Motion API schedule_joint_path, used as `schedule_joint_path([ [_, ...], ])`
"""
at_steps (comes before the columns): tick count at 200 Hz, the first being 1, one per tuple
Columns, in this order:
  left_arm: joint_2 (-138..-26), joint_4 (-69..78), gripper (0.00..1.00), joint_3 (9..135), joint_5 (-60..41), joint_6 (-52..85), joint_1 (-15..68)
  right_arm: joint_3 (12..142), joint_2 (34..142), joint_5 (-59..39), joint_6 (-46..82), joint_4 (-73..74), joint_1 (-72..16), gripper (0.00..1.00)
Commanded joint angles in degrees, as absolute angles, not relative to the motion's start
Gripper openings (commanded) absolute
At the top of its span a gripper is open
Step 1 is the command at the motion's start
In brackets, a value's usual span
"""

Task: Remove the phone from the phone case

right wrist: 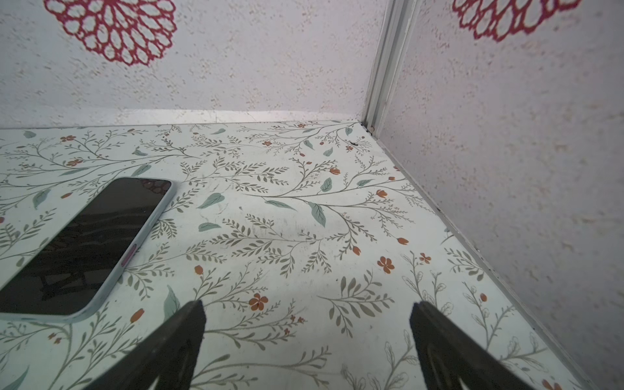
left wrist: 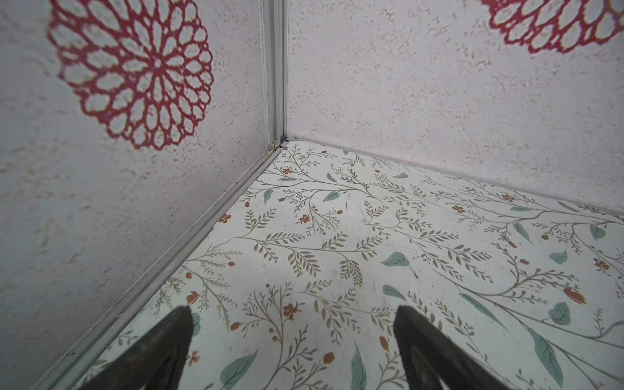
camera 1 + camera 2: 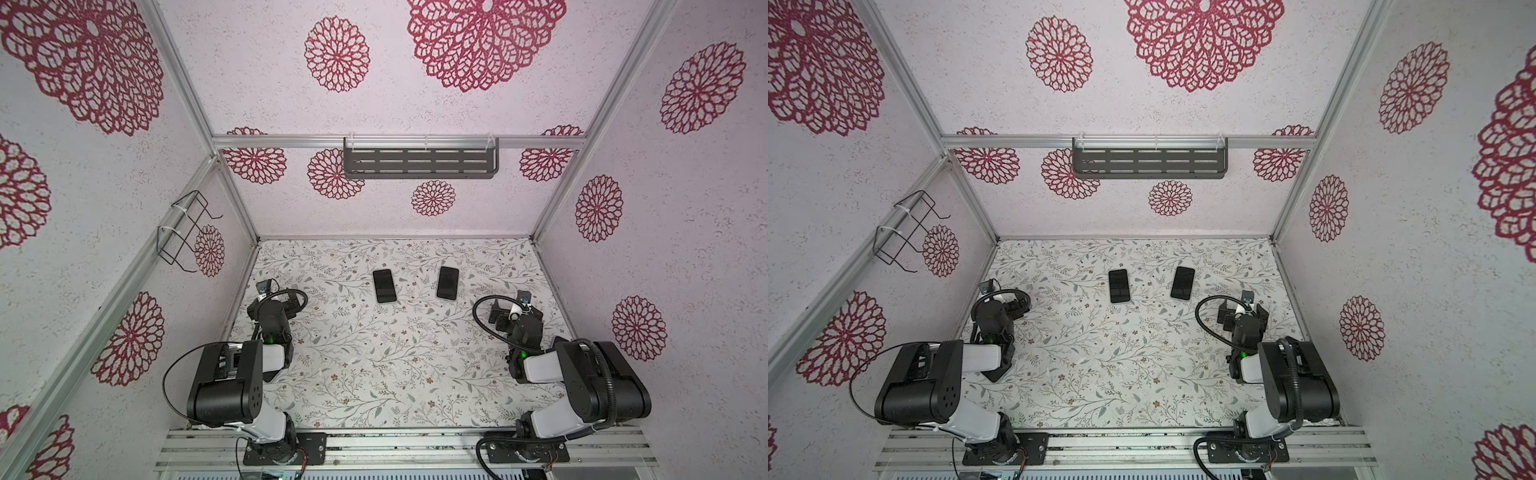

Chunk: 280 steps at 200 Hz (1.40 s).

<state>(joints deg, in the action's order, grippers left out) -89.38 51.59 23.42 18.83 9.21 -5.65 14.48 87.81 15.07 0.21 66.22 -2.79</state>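
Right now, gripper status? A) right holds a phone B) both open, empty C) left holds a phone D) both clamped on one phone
B: the left gripper and right gripper both show spread jaws over the table, with nothing between them. The left-side phone and right-side phone lie untouched mid-table.

The phone [image 1: 84, 246] in its pale blue phone case [image 1: 50, 318] runs off the edge of the right wrist view, so one near corner is unseen. In both top views the case's rim is too small to make out. The second dark slab [image 3: 383, 286], beside it near the tabletop's [image 3: 374, 365] far edge, is too small to tell phone from empty case. Left claw [image 2: 292, 309] and right claw [image 1: 308, 303] show only finger ends, the rest cut off. In both top views each claw shows at the front end of its left arm [image 3: 272, 322] or right arm [image 3: 525, 328].
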Motion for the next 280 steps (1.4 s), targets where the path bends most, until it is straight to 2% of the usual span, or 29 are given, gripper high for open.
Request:
schedule_joint_path([
  [1,-89.5,53.3,0.97,23.2,19.2,8.5,-5.6,14.1,88.0,16.0,1.4,69.7,-2.5,0.99],
  [25,-89.0,55.3,0.97,22.2,18.7,7.4,-4.9,12.2,87.1,16.0,0.7,72.7,-3.0,0.99],
  [38,-86.3,56.1,0.97,20.7,21.5,4.0,-1.7,12.5,83.1,21.7,-0.6,69.6,-5.7,0.99],
  [68,-77.2,49.5,0.97,21.5,32.3,-2.4,7.0,21.7,71.8,30.3,0.4,41.4,-10.8,0.99],
  [97,-67.1,32.7,0.97,27.5,33.6,5.0,12.1,31.0,65.1,32.0,7.4,17.2,-13.7,0.99],
  [129,-63.8,2.0,0.97,42.9,20.3,23.0,12.6,42.7,63.0,34.3,19.7,-9.9,-14.4,0.99],
  [163,-69.6,-14.3,0.97,54.2,8.1,32.3,15.2,52.7,65.4,42.9,27.9,-33.4,-13.0,0.99],
  [175,-72.3,-18.1,0.97,56.9,6.2,33.7,17.3,52.8,65.1,41.1,29.3,-36.4,-9.2,0.99],
  [199,-77.6,-24.2,0.97,61.6,4.7,35.2,21.8,50.5,62.5,29.2,30.6,-36.9,1.3,0.99],
  [221,-81.5,-26.5,0.97,64.8,3.4,36.4,24.6,49.1,62.5,28.8,31.6,-38.0,7.7,0.99],
  [246,-83.9,-26.1,0.97,66.2,2.1,37.2,26.2,45.8,63.1,22.1,32.9,-36.4,15.6,0.99],
  [280,-85.0,-26.0,0.97,67.4,1.0,37.4,27.1,41.2,63.2,19.7,33.1,-34.1,22.7,0.99],
])
